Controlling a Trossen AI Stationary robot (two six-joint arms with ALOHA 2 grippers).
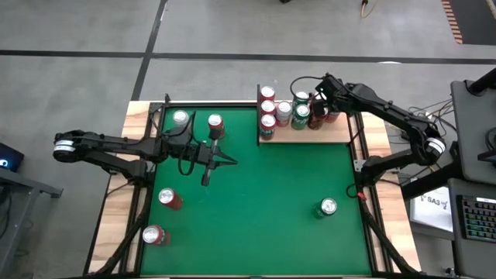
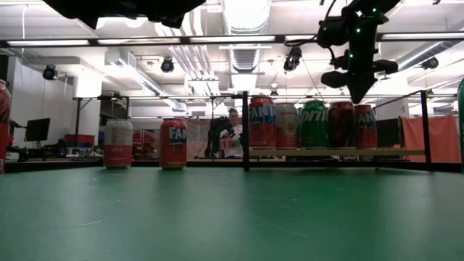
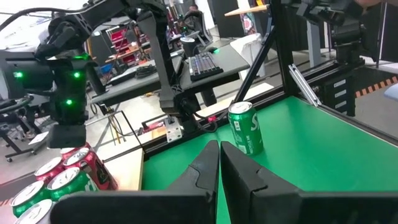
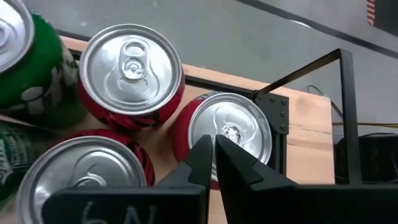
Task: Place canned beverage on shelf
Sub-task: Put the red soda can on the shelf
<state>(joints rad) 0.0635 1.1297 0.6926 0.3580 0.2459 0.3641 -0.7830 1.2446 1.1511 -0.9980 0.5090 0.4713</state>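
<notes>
Right pincer [image 1: 316, 99] closed above pale wooden shelf [image 1: 341, 132] (black-edged).

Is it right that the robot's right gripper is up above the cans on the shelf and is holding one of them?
Not quite. The right gripper is above the cans on the shelf, but it holds nothing. The right wrist view shows its fingers shut together with no can between them, over a red can still standing on the shelf.
</notes>
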